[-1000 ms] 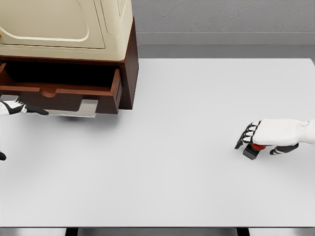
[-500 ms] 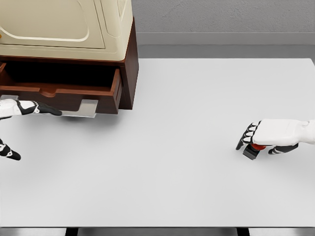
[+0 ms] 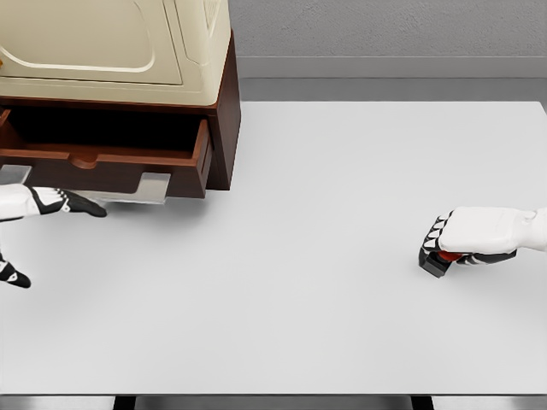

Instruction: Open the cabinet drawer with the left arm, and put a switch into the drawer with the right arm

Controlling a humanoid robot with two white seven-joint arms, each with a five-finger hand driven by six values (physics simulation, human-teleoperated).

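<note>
- The cabinet drawer (image 3: 107,158) was seen pulled open at the upper left of the white bench (image 3: 299,256).
- The left hand (image 3: 34,205) was held just below the drawer front, its fingers (image 3: 84,206) spread and holding nothing.
- The right hand (image 3: 479,235) was closed over the switch (image 3: 438,260), a black block with a red part, near the bench's right edge.

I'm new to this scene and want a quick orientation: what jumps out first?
The dark brown wooden cabinet at the upper left stands out, its drawer pulled open beneath a cream-coloured appliance. At the right edge, the right hand is curled over a small black switch with a red button on the white table. The left hand shows at the far left, below the drawer.
</note>
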